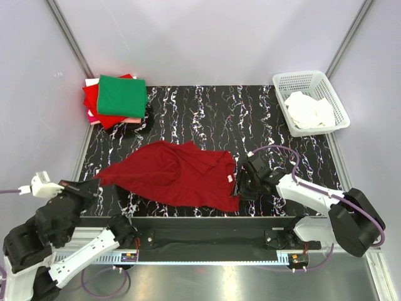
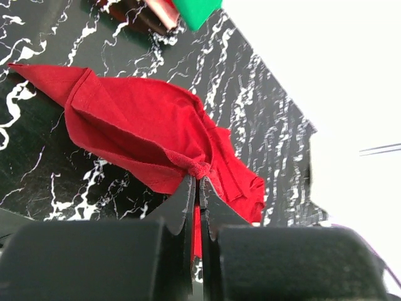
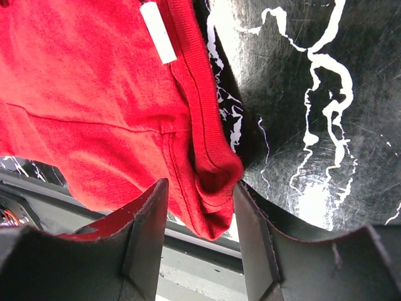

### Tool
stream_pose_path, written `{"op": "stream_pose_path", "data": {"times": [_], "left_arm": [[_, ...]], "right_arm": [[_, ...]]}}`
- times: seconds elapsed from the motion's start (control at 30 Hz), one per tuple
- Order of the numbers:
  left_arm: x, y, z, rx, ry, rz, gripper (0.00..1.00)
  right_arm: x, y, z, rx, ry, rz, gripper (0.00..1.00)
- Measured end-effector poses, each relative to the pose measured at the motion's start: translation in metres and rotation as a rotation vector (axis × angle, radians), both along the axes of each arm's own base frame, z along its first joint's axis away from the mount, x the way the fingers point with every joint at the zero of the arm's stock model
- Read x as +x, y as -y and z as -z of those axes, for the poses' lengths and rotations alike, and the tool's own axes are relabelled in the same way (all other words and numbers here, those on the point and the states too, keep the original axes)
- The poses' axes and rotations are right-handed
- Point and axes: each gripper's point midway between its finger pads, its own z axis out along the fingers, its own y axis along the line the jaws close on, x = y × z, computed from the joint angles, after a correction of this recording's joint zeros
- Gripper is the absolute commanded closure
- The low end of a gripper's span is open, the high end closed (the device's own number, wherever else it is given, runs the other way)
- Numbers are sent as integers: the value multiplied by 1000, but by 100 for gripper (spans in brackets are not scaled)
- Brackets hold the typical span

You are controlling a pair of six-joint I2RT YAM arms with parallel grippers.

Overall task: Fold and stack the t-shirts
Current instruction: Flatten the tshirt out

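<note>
I had left gripper (image 2: 195, 183) clenched on shirt's (image 1: 178, 175) left end, right gripper (image 3: 200, 184) astride its hem corner, jaws open. Shirt lay rumpled mid table (image 1: 263, 119); only the left end was held to pull it flat.

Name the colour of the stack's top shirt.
The top shirt is green, clearest in the top external view.

This is a robotics lab test cell. Plain pale walls (image 1: 207, 37) with bare metal posts (image 1: 69, 34) box in a black marbled table (image 1: 207, 113). Two robot arms (image 1: 81, 257) are bolted to a rail (image 1: 207, 238) at its near edge, with purple cables (image 1: 100, 290) trailing loose below them.
</note>
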Motion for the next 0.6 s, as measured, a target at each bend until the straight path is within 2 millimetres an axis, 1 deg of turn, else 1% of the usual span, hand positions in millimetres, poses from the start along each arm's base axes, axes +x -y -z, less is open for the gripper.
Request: {"op": "stream_pose_path", "data": {"times": [0.13, 0.2, 0.27, 0.37, 0.43, 0.5, 0.57, 0.6], "left_arm": [[-10, -15, -5, -57, 67, -15, 94], [-14, -23, -7, -79, 98, -28, 94], [-16, -27, -6, -77, 106, -32, 94], [-15, -27, -6, -59, 104, -20, 93], [-14, -25, -5, -30, 94, -7, 93], [-12, -23, -4, 16, 77, 7, 92], [-9, -19, -2, 59, 55, 20, 91], [-7, -16, -1, 92, 38, 30, 91]], "right_arm": [[2, 0, -8, -11, 24, -4, 43], [7, -3, -19, -14, 49, -11, 36], [16, -9, -34, -9, 85, -22, 31], [31, -20, -48, -9, 118, -30, 25], [38, -25, -46, -25, 108, -37, 24], [41, -27, -37, -61, 75, -49, 24], [44, -27, -29, -102, 50, -65, 26], [48, -28, -29, -119, 46, -73, 28]]}}
